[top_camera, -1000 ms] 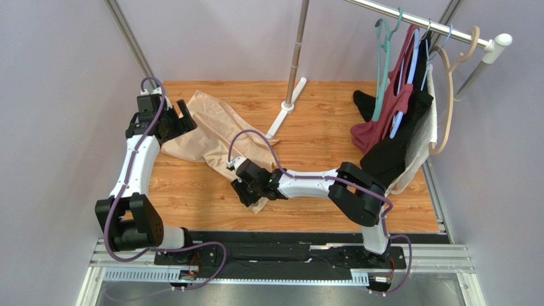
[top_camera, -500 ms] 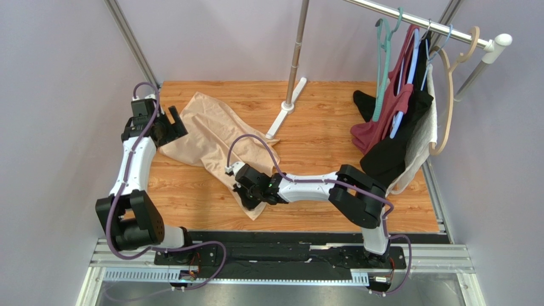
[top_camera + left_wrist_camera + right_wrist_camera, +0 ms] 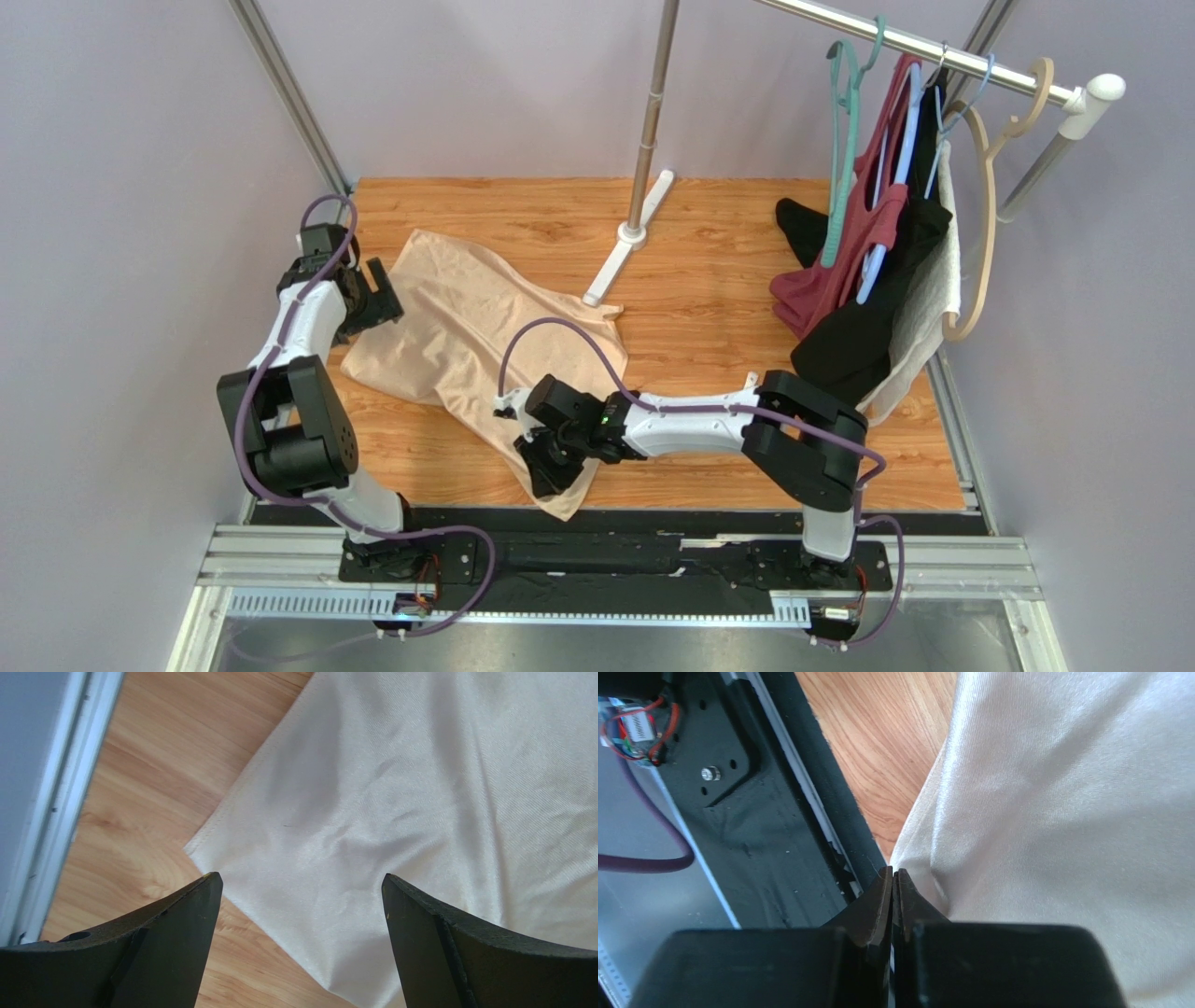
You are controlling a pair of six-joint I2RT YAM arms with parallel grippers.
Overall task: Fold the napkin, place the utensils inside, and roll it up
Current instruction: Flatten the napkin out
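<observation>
Wood table (image 3: 730, 266), grey walls (image 3: 140, 210); clothes (image 3: 870, 301) hang rear right. The napkin (image 3: 463, 315) lies rumpled left of centre. Left gripper (image 3: 376, 297) spread over its left corner; right gripper (image 3: 893, 876) pressed together, seemingly pinching its near edge.

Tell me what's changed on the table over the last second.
The right gripper closed on the napkin at its near corner and pulled it nearer, spreading the cloth. The left gripper, open throughout, drew back slightly near-left, above the napkin's left corner. The hanging garments stayed put.
</observation>
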